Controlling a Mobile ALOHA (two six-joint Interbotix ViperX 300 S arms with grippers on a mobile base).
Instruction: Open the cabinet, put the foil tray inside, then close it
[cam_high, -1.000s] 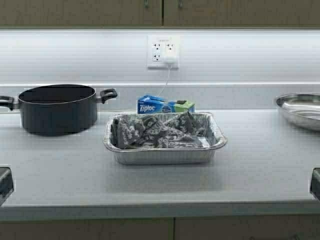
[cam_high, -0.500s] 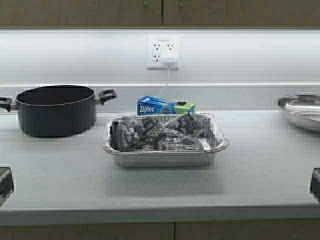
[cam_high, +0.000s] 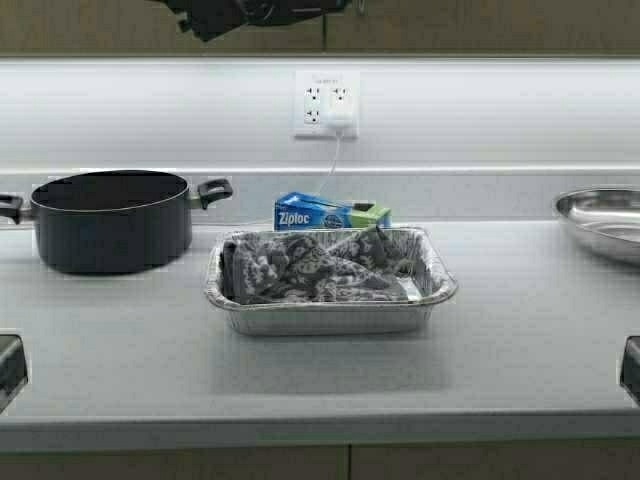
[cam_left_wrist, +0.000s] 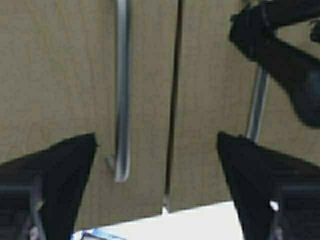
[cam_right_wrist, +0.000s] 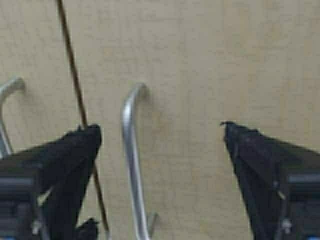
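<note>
Both arms are raised to the cabinet (cam_high: 480, 25), whose two doors are closed with only a thin dark seam between them. In the left wrist view the left gripper (cam_left_wrist: 156, 142) faces the doors with its fingers (cam_left_wrist: 55, 180) spread wide and nothing between them; the left door's handle (cam_left_wrist: 121, 95) and the seam lie in the gap, and the fingers do not touch the handle. Farther off in that same view, the dark body of the other arm (cam_left_wrist: 285, 60) sits in front of the right door's handle (cam_left_wrist: 256, 112). In the right wrist view the right gripper (cam_right_wrist: 160, 131) is likewise wide open and empty, with the right door's handle (cam_right_wrist: 131, 165) standing between its fingers (cam_right_wrist: 270, 175) but closer to one of them, and untouched by either. In the high view a dark part of an arm (cam_high: 245, 12) shows at the top edge in front of the cabinet. The foil tray (cam_high: 330, 310) rests on the grey countertop (cam_high: 520, 340) below, mid-counter, with the patterned cloth (cam_high: 310, 268) bunched inside it. Just behind the tray lies a blue Ziploc box (cam_high: 330, 212); a black pot (cam_high: 110, 218) stands to the left, close beside the tray, and a steel bowl (cam_high: 600, 222) sits at the right edge. A wall socket (cam_high: 326, 103) with a white plug is above the box
</note>
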